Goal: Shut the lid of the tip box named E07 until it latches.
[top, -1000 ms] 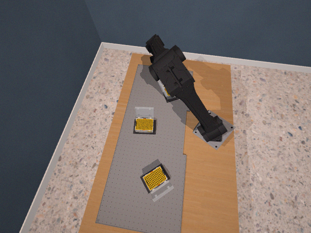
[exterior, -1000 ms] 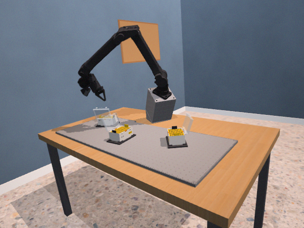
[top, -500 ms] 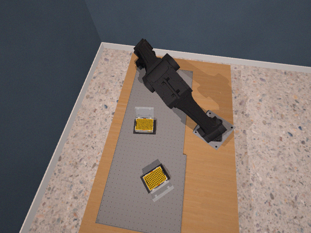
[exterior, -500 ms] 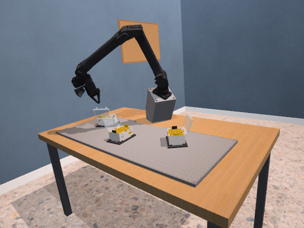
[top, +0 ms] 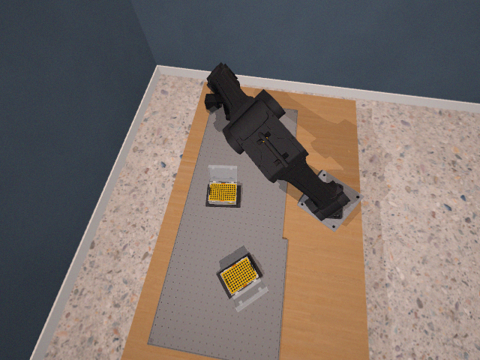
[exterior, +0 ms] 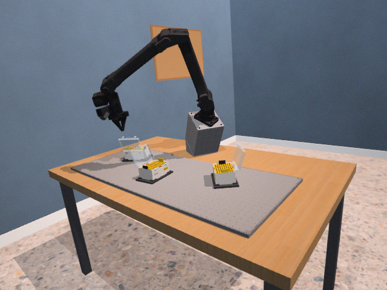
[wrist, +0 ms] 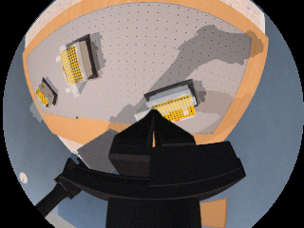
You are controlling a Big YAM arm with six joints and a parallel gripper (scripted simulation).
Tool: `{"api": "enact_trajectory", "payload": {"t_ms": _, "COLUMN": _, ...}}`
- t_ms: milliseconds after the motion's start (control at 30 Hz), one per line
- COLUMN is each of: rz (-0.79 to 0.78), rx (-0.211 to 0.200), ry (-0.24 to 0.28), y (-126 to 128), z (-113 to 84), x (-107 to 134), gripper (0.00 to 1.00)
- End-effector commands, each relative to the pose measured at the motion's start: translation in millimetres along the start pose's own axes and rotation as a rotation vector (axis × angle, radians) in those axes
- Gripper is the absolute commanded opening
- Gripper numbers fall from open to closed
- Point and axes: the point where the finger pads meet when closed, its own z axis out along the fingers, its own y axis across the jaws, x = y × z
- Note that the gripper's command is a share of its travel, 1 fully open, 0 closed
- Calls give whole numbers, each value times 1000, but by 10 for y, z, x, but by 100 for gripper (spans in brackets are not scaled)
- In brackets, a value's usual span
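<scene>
Below my shut, empty gripper (exterior: 121,126), the far-left tip box (exterior: 133,152) sits lid open, holding yellow tips, like both nearer boxes (exterior: 153,170).

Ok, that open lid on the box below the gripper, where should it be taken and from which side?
Probably the free top edge of the clear lid, not its thin faces. It stands nearly upright off the far box, so come down from above on the hinge side and press it over. The gripper is shut and empty, which suits pushing.
</scene>
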Motion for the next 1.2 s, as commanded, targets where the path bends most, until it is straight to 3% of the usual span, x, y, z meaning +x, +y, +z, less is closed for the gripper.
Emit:
{"api": "enact_trajectory", "payload": {"t_ms": 0, "rz": -137, "rx": 43, "ry": -46, "y": -37, "z": -88, "x": 49, "gripper": 0}}
{"api": "enact_trajectory", "payload": {"t_ms": 300, "rz": -418, "rx": 120, "ry": -118, "y": -38, "z": -87, "x": 47, "gripper": 0}}
{"api": "enact_trajectory", "payload": {"t_ms": 333, "rz": -413, "rx": 94, "ry": -110, "y": -67, "z": 57, "x": 112, "gripper": 0}}
{"api": "enact_trajectory", "payload": {"t_ms": 467, "rz": -438, "rx": 83, "ry": -96, "y": 13, "z": 134, "x": 34, "gripper": 0}}
{"api": "enact_trajectory", "payload": {"t_ms": 1167, "rz": -439, "rx": 93, "ry": -100, "y": 28, "z": 70, "x": 12, "gripper": 0}}
